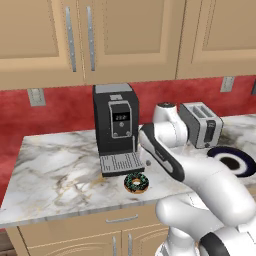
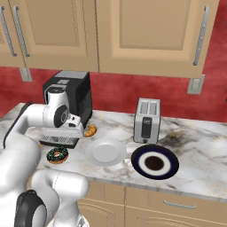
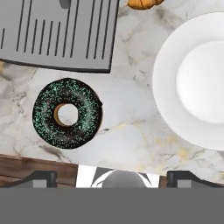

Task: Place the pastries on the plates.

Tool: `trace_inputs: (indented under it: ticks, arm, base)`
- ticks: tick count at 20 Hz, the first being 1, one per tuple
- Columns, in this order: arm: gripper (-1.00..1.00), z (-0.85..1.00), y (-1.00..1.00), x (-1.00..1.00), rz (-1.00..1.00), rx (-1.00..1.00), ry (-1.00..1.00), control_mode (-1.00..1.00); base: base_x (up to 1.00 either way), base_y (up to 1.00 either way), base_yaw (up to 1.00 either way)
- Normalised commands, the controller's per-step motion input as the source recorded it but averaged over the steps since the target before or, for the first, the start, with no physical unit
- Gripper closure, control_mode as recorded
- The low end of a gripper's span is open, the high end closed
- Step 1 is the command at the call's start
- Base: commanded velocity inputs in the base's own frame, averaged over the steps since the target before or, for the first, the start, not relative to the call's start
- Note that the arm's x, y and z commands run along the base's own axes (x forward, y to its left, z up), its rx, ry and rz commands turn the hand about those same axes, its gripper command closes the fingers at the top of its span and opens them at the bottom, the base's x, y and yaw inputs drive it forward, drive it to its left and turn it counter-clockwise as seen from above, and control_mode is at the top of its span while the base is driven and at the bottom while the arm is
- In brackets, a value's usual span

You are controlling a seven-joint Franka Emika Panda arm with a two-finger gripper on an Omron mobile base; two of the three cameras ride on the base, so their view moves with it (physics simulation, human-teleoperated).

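Note:
A ring donut (image 3: pixel 68 113) with dark chocolate icing and green sprinkles lies on the marble counter in front of the coffee machine's drip tray (image 3: pixel 57 33); it also shows as the donut (image 1: pixel 136 183) and the donut (image 2: pixel 57 154). The golden croissant (image 2: pixel 90 130) lies behind the white plate (image 2: pixel 105 151), beside the machine. The navy plate (image 2: pixel 154 162) with a white ring sits to the right of the white one. My gripper (image 3: pixel 114 177) hangs above the counter, open and holding nothing, with the donut to its left and the white plate (image 3: pixel 175 109) to its right in the hand view.
A black coffee machine (image 1: pixel 116 125) stands at the back, and a silver toaster (image 2: pixel 147 120) sits behind the plates. Wall cabinets hang above the red backsplash. The counter's front edge runs just below the donut. My arm hides the white plate in the left base view.

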Motion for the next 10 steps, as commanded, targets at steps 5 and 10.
trace_inputs:
  ticks: [5, 10]
  arm:
    - [-1.0, -0.56, 0.0, 0.05, 0.0, 0.01, 0.0, -1.0]
    - [-1.0, -0.16, 0.02, 0.11, 0.0, 0.0, 0.0, -1.0]
  base:
    - [0.0, 0.0, 0.0]
    - [0.0, 0.0, 0.0]
